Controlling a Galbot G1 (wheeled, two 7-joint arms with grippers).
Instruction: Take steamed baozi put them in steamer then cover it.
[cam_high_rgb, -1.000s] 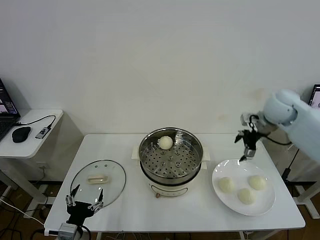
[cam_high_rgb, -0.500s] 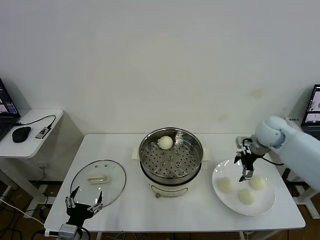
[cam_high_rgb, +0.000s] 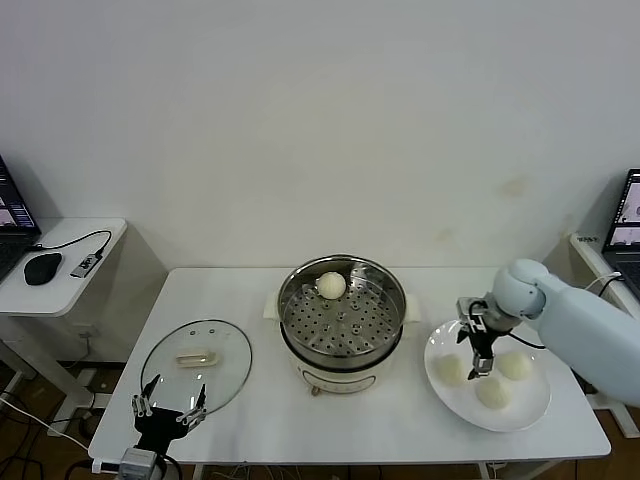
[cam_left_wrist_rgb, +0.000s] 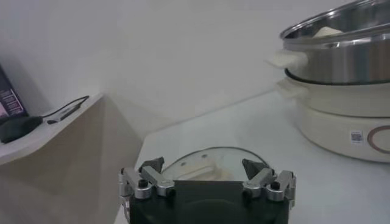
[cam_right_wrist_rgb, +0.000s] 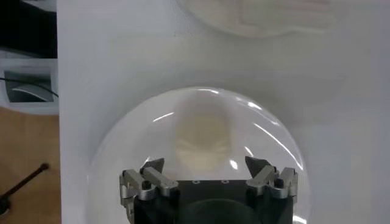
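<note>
Three steamed baozi on white plate, lower right of head view; fourth in steamer, centre. Right gripper, fingers spread, has descended from above plate's far rim to just over leftmost bun: second pick imminent. Cover lower left, left gripper spread, parked beside it.

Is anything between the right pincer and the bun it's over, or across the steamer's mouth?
Nothing visible. The right pincer hangs open above the left bun on the plate. The steamer is uncovered, with one bun at the tray's far edge. The cover lies on the table by the parked left pincer.
</note>
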